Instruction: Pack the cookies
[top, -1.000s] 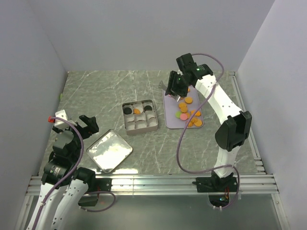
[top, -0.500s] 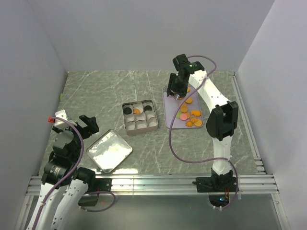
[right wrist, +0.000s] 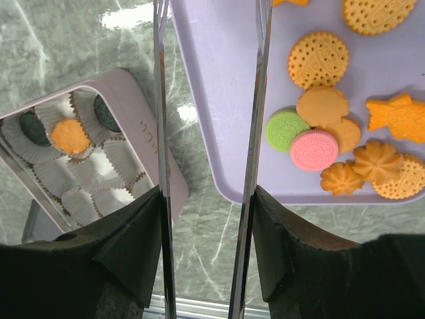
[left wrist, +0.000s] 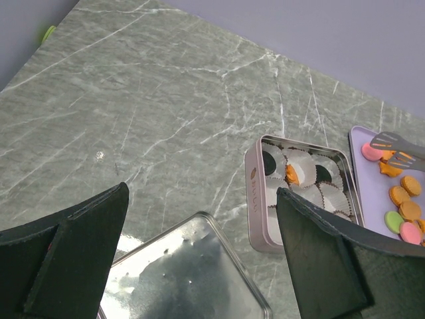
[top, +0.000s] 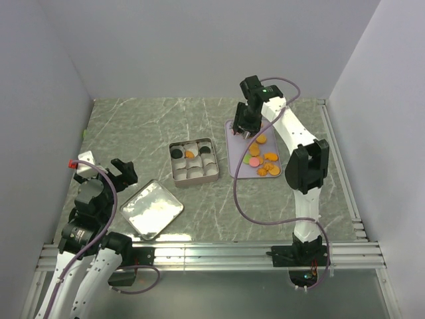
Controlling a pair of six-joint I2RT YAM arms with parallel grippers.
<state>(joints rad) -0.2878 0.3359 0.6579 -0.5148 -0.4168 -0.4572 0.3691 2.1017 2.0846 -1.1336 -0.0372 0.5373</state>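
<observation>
The cookies lie on the lavender tray; most are orange, with two pink ones and a green one. The silver tin has paper cups holding an orange cookie and black discs. My right gripper is over the tray's far left end, shut on metal tongs whose two blades stand apart and hold nothing. The tong tips hover over the tray. My left gripper is open and empty above the tin lid.
The shiny lid lies on the marble table near the left arm. The tin stands between lid and tray. Grey walls close in the back and sides. A metal rail runs along the near edge.
My right arm has folded in, its elbow rising toward the tray. The tongs have moved slightly right over the tray's far end. The left arm has barely moved.
</observation>
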